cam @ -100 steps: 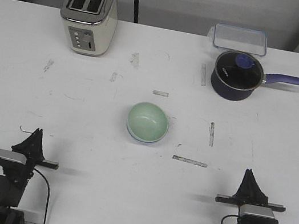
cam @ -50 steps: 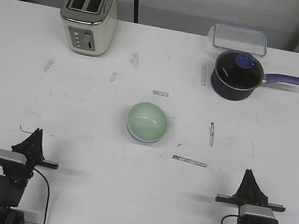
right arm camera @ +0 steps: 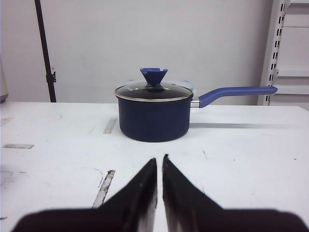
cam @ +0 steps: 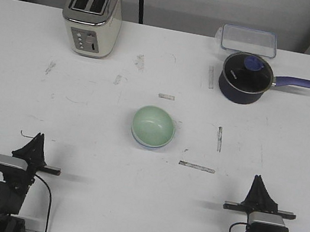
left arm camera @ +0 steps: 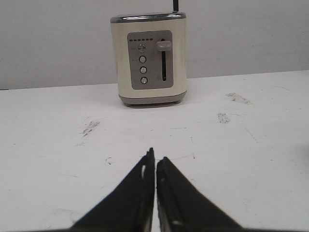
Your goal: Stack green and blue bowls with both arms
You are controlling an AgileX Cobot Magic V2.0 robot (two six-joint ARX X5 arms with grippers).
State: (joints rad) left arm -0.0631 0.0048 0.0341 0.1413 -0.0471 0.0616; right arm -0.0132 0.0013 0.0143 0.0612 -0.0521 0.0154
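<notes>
I see the green bowl [cam: 153, 126] nested in the blue bowl [cam: 148, 145], whose rim just peeks out beneath it, on the white table [cam: 82, 121]. Taking that stack as my landmark, the toaster [cam: 93, 14] stands far beyond it to the left and the saucepan [cam: 244, 78] beyond to the right. Both claws sit well short of it, left gripper [left arm camera: 155, 162] and right gripper [right arm camera: 159, 166] each pinched nearly closed on nothing.
</notes>
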